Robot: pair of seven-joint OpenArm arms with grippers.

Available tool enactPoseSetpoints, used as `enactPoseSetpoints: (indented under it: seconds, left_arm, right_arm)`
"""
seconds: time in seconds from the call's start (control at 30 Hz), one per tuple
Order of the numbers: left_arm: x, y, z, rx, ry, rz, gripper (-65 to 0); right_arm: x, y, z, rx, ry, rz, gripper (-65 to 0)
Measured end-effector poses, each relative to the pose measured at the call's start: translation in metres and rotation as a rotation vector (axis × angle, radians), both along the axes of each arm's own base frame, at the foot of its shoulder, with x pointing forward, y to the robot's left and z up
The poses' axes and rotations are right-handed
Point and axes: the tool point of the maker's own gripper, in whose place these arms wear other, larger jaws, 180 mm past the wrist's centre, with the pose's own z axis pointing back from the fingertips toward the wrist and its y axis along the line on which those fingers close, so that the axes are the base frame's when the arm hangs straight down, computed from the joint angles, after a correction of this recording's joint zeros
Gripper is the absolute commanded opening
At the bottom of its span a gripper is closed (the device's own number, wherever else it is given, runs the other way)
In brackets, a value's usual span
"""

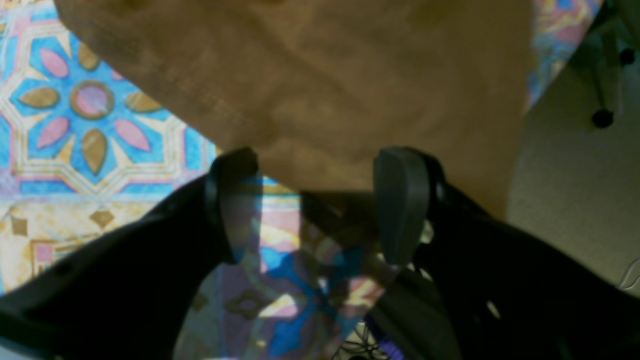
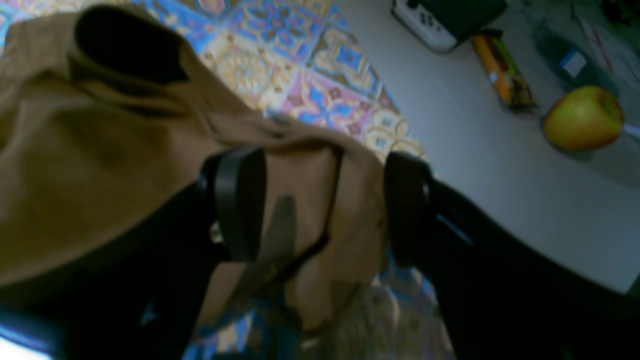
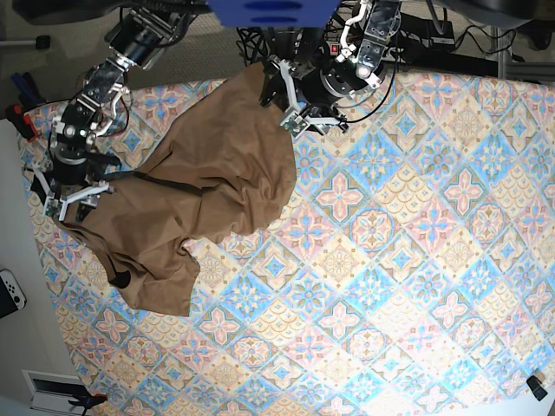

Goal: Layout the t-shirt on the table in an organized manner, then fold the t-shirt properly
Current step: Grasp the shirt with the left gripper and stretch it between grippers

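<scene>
The tan-brown t-shirt lies crumpled across the upper left of the patterned table. One sleeve opening gapes dark. My left gripper is at the shirt's top right corner. In the left wrist view it stands open, with the fabric edge lying just at its fingertips and table cloth showing between the fingers. My right gripper is at the shirt's left edge. Its jaws stand wide apart, with loose fabric and a hem draped between them, not pinched.
The table's left edge runs just beside the right gripper. Off the table on a pale surface there lie an apple, an orange packet and a white controller. Cables hang behind the top edge. A chair caster stands on the floor.
</scene>
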Motion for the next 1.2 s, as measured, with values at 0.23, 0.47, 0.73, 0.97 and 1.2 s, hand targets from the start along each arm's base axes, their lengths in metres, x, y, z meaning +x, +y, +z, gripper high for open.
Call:
enactPoseSetpoints:
  seconds: [0.23,0.47,0.73,0.97,1.2]
  left_arm:
    - [0.003,-0.021,-0.006,-0.021,0.004,-0.068,-61.6]
    - [0.016,-0.024,-0.003,-0.016,-0.009,-0.062,-65.0]
    - [0.073,0.072,0.034,0.125,-0.114,0.187,-65.0]
    - [0.109,0.153,0.033,0.304,-0.101,0.277,-65.0]
    - [0.124,0.181,0.042,0.345,-0.131,0.314,-65.0]
  right_arm:
    - [-0.003,-0.001,-0.002,-0.002,0.006,-0.002,-29.5]
    - [-0.003,0.0,-0.002,-0.001,0.007,0.0,-29.5]
    - [-0.003,0.0,-0.003,0.0,0.009,-0.001,-29.5]
    - [-0.003,0.0,-0.002,0.0,0.009,-0.003,-29.6]
    - [-0.02,-0.001,-0.014,-0.009,0.051,0.003,-29.6]
